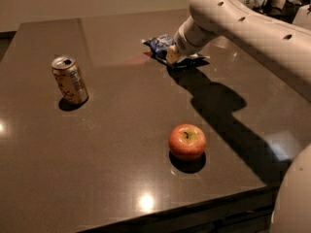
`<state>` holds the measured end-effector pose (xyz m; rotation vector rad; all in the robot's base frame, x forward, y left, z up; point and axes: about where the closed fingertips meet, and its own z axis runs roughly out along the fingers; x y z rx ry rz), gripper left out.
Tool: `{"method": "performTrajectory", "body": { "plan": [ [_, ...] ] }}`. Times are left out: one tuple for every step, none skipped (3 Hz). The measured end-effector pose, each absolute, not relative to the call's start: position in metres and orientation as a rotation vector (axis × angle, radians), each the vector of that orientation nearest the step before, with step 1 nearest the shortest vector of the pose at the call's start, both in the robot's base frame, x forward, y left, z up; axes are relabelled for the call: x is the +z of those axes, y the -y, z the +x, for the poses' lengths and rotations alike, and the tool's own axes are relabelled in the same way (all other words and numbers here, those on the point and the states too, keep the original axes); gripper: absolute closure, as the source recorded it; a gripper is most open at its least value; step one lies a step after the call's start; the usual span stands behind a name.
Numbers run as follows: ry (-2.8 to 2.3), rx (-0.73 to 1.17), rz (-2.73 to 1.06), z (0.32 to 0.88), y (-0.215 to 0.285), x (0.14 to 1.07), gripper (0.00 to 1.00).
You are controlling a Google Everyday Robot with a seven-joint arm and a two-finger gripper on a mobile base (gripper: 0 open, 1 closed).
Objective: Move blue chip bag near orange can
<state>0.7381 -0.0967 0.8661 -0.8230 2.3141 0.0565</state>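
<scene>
The blue chip bag point(160, 45) lies flat at the far middle of the dark table, dark blue with white edges. My gripper point(173, 56) reaches down from the white arm at the upper right and rests on the bag's right half, covering part of it. The orange can point(70, 79) stands upright at the left of the table, well away from the bag and the gripper.
A red apple point(187, 141) sits toward the front of the table point(121, 130), right of centre. The white arm point(243, 23) crosses the upper right and casts a shadow on the table. The table's front edge runs along the bottom.
</scene>
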Motion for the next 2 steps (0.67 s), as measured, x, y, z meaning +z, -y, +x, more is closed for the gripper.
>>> {"method": "performTrajectory", "body": {
  "plan": [
    [-2.283, 0.069, -0.852, 0.730, 0.087, 0.873, 0.80],
    [-2.219, 0.144, -0.921, 0.704, 0.063, 0.883, 1.00]
  ]
}}
